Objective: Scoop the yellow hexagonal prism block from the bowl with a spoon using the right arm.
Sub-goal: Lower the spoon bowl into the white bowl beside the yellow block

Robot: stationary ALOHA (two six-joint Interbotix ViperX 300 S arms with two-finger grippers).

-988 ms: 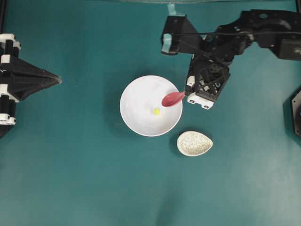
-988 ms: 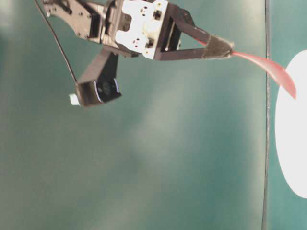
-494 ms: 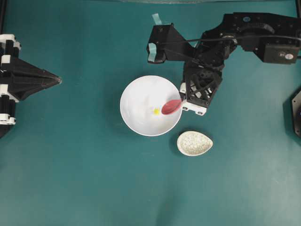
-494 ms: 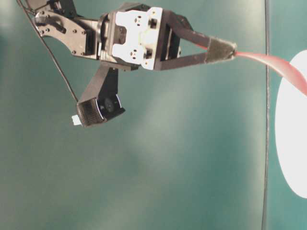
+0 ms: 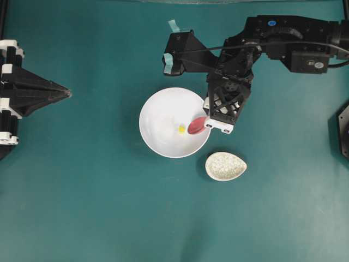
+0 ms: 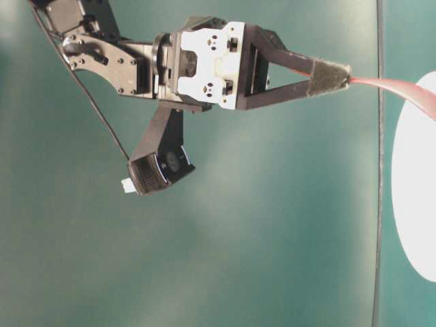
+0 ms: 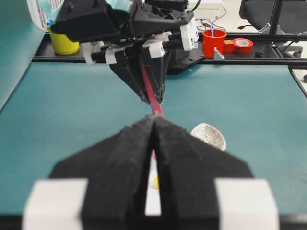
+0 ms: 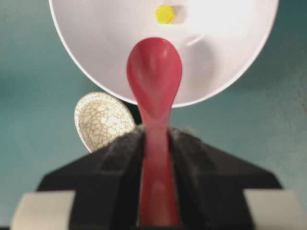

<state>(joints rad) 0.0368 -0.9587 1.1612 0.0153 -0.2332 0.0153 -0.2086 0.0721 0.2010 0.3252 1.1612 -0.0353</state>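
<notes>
The right end effector (image 8: 154, 143) grips the spoon (image 8: 154, 86) by its handle, scoop inside the bowl (image 5: 158, 109) near the yellow hexagonal prism block (image 5: 181, 129) (not touching); the left end effector (image 7: 153, 139) is closed.

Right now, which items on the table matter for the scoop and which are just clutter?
In play:
- yellow hexagonal prism block, lying in the bowl
- bowl
- spoon, its scoop over the bowl and short of the block
- right gripper, shut on the spoon's handle

Just lying about:
- speckled spoon rest, beside the bowl
- left gripper, shut, parked at the table's edge
</notes>
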